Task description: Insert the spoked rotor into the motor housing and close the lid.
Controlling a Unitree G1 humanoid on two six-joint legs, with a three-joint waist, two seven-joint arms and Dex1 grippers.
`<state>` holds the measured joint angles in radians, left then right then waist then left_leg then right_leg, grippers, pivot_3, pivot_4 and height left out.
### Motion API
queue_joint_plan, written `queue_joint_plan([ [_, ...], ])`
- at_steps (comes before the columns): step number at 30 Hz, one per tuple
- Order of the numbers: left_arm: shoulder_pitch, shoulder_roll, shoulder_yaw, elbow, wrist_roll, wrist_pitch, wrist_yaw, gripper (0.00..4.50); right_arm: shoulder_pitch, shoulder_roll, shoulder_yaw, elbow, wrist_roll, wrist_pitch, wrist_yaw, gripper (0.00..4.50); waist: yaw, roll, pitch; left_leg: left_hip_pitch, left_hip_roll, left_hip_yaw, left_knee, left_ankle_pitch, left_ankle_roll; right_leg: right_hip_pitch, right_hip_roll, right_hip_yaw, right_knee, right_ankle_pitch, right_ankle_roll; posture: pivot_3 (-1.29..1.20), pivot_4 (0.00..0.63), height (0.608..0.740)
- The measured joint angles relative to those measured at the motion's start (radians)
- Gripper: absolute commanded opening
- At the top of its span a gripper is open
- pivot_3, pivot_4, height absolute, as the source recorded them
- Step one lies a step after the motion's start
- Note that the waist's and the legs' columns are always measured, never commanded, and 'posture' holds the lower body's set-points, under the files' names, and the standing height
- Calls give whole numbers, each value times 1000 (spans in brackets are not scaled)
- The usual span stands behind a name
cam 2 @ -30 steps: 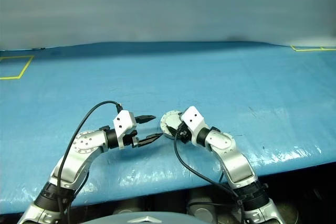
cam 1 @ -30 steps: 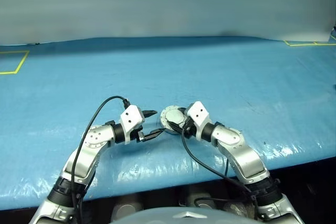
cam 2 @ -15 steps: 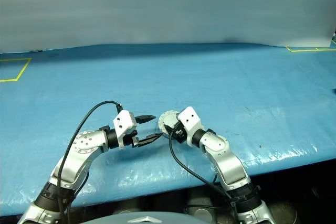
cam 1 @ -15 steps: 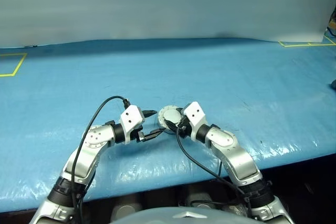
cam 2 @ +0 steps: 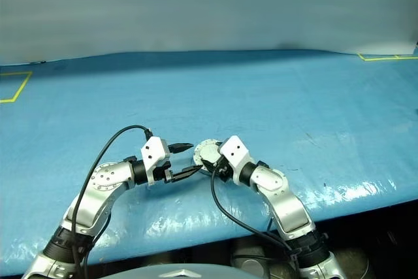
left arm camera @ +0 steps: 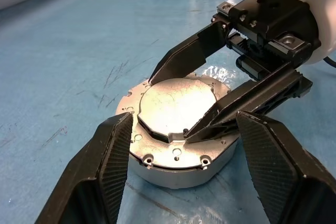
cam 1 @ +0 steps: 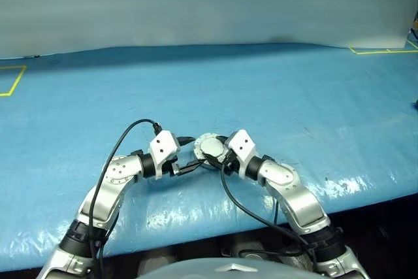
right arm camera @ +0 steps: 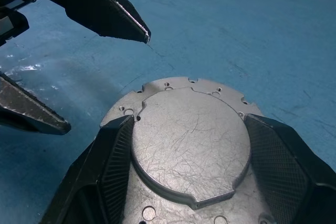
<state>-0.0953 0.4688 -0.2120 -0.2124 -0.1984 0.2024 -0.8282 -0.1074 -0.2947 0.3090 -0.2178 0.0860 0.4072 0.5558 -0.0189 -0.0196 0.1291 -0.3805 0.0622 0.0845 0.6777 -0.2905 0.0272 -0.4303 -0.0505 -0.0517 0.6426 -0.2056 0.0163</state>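
The motor housing (left arm camera: 176, 153) sits on the blue tabletop (cam 1: 274, 89), near its front edge, between the two arms. Its lid (right arm camera: 189, 142) is already down flat on top, plain face with the raised centre circle upward, so you cannot see the windings or the spoked rotor; judge the rotor to be enclosed, but you cannot confirm this from outside.

Largest change first: over the last second the right arm has drawn in toward the left arm, so the two wrists now stand closer together than before, with the housing just ahead of them. The left arm has held its place.

The right pincer (right arm camera: 197, 169) is spread, one finger on each side of the lid's raised centre circle. The right wrist view shows its fingers (right arm camera: 113, 156) close against the raised centre circle; whether they press it cannot be told. The left pincer (left arm camera: 184, 153) is also spread, with both fingertips near the housing's left edge. In the left wrist view the right pincer's tips rest over the lid's top face.

What this means for you: the task appears to be at or near its end. Check that the lid sits flush all round. A lid left slightly proud could lift again when you draw the right pincer away, so back it off straight and slowly.
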Motion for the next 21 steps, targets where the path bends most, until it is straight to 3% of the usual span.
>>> queue_joint_plan([
  [21, -5, -13, 0, 0, 0, 4, 3, 3369, -88, 24, 10, -26, 8, 200, 2, 2996, -6, 0, 2, 2, 1, 0, 0, -1, -2, 1, 4, 2, 0, -1, -1, 0, 150, 740],
])
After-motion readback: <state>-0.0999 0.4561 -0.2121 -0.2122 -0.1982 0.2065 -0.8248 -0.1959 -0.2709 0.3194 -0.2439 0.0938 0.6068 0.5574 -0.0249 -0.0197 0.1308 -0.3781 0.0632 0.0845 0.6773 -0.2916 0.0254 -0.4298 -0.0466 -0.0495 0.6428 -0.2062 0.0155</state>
